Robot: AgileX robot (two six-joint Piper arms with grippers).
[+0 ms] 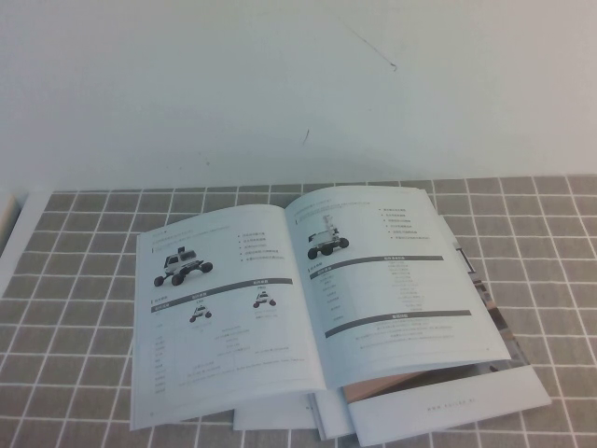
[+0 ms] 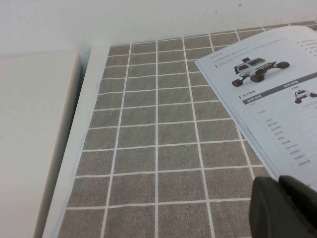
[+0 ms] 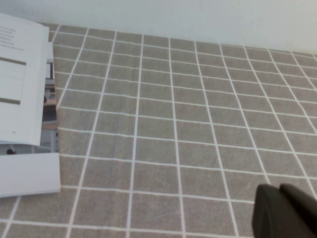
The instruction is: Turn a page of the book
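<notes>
The book [image 1: 308, 299] lies open and flat on the grey checked cloth, in the middle of the high view. Both facing pages carry a wheeled-robot photo, dark grey bars and fine text. The right-hand page [image 1: 401, 271] lies flat, its outer edge slightly lifted. Neither arm shows in the high view. My left gripper [image 2: 278, 184] is shut and empty, hovering just off the book's [image 2: 277, 109] left page, near its front corner. My right gripper [image 3: 279, 191] is also shut and empty, over bare cloth well to the right of the book's [image 3: 20, 84] edge.
Other white booklets [image 1: 448, 397] with pinkish-brown and photo edges stick out from under the book at the front and right. The checked cloth [image 1: 541, 243] covers the table. A white table border [image 2: 79, 124] runs along the left, and a white wall stands behind.
</notes>
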